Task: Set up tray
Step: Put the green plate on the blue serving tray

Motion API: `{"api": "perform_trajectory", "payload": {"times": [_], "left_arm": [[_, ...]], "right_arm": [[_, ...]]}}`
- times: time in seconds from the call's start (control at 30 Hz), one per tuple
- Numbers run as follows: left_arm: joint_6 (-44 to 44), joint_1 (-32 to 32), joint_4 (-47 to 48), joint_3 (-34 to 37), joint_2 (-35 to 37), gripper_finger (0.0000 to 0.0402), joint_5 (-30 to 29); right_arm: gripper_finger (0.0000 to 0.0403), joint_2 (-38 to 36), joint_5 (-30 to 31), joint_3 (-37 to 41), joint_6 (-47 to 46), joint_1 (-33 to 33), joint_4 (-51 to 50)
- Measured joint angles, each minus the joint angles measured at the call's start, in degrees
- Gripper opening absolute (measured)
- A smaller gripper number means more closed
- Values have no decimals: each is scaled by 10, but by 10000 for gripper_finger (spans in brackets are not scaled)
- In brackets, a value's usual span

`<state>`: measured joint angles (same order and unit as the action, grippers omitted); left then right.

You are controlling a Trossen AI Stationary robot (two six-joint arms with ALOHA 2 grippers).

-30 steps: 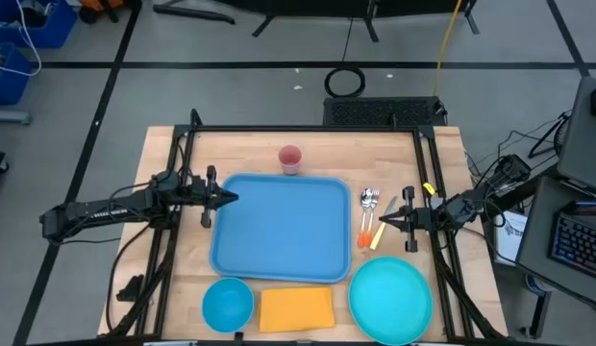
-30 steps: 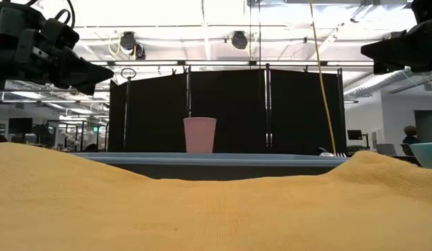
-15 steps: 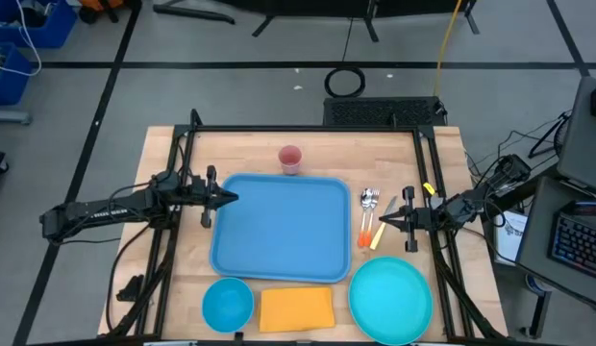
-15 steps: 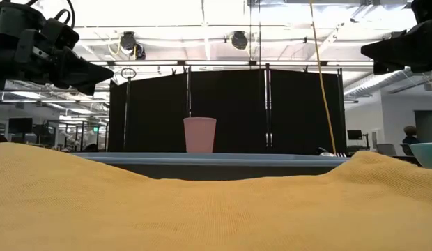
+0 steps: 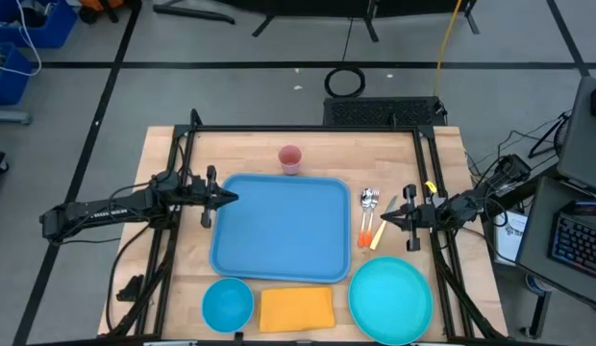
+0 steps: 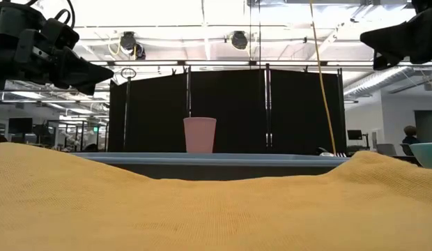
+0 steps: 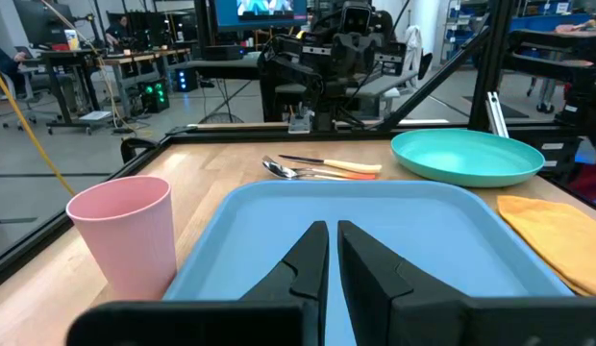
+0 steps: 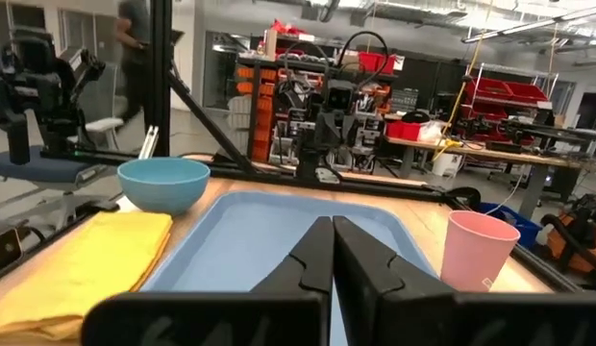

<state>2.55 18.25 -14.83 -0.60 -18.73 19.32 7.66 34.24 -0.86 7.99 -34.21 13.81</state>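
On the counter (image 5: pixel 250 149), the tray (image 5: pixel 282 229) lies empty at the middle, with the cup (image 5: pixel 290 160), cutlery (image 5: pixel 367 215), plate (image 5: pixel 390 300), napkin (image 5: pixel 296 309) and bowl (image 5: pixel 227 303) all outside its rim. Left gripper (image 5: pixel 233 199) hangs over the tray's left edge and right gripper (image 5: pixel 380 220) sits just off its right edge above the cutlery, both with fingers pressed together and holding nothing. Reaching down shut like this would likely shove the thin cutlery or nudge the tray instead of grasping, so either must spread first.
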Motion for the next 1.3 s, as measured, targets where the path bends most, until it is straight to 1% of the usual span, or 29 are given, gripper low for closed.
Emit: {"api": "perform_trajectory", "payload": {"times": [0.2,0.3,0.43,0.6,0.67,0.8,1.0,1.1,1.3], "left_arm": [[0,0,0,0,0,31,0],[0,0,0,0,0,31,0],[0,0,0,0,0,31,0],[0,0,0,0,0,31,0],[0,0,0,0,0,31,0],[0,0,0,0,0,31,0],[1,0,0,0,0,31,0],[29,0,0,0,0,31,0],[39,0,0,0,0,31,0]], "right_arm": [[0,0,0,0,-143,0,21],[0,0,0,0,-176,0,22],[0,0,1,0,-177,0,26],[0,0,1,0,-178,2,85],[0,0,2,0,-173,3,78],[0,8,22,0,-78,20,73],[0,23,17,0,-90,47,105],[0,28,17,0,-94,50,117],[0,43,17,0,-62,50,107]]}}
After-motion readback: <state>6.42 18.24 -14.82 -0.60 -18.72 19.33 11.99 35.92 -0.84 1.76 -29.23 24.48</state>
